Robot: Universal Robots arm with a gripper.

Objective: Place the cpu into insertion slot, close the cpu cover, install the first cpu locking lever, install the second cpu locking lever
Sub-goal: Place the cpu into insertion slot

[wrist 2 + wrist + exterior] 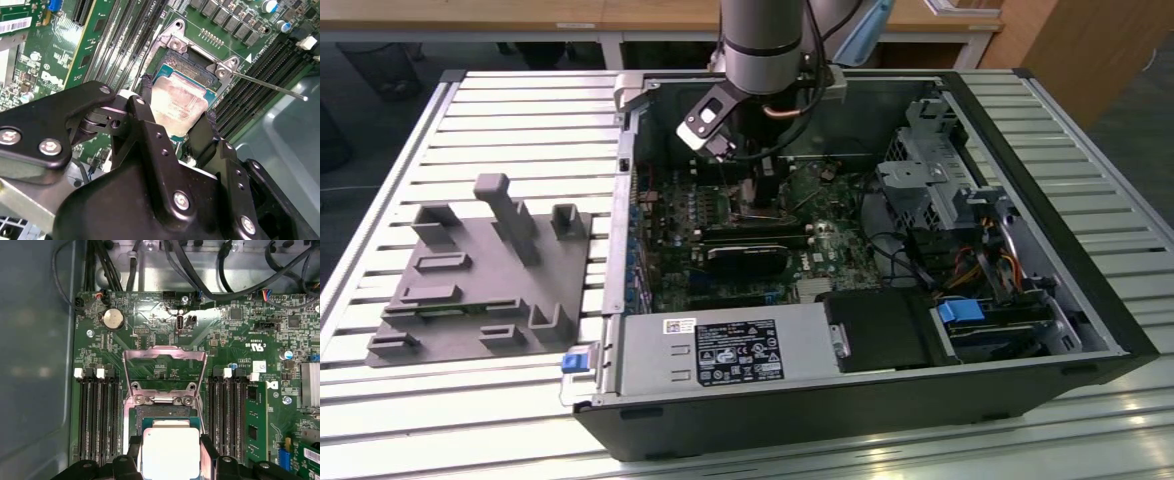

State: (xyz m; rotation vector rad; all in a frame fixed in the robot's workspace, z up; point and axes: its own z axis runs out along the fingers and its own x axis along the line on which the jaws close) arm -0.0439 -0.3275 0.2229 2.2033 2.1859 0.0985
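My gripper point(171, 450) is shut on the cpu point(170, 455), a flat silver-grey square, with one black finger on each of two opposite edges. In both wrist views the chip sits level over the insertion slot point(165, 412), whose dark edge shows just beyond it. I cannot tell whether it is seated or slightly above. The cpu cover point(165, 356), a silvery frame, stands flipped open past the socket hinge. A thin locking lever point(270, 86) juts out beside the insertion slot point(192, 65). In the exterior view the gripper point(754, 190) reaches down into the open computer case onto the green board.
Long black memory slots point(97, 415) flank the socket on both sides. A black card stands on the board just in front of the gripper. The case walls point(630, 200), drive cage point(934, 170) and power supply point(720, 350) hem in the board. A grey fixture point(480, 270) sits at the exterior view's left.
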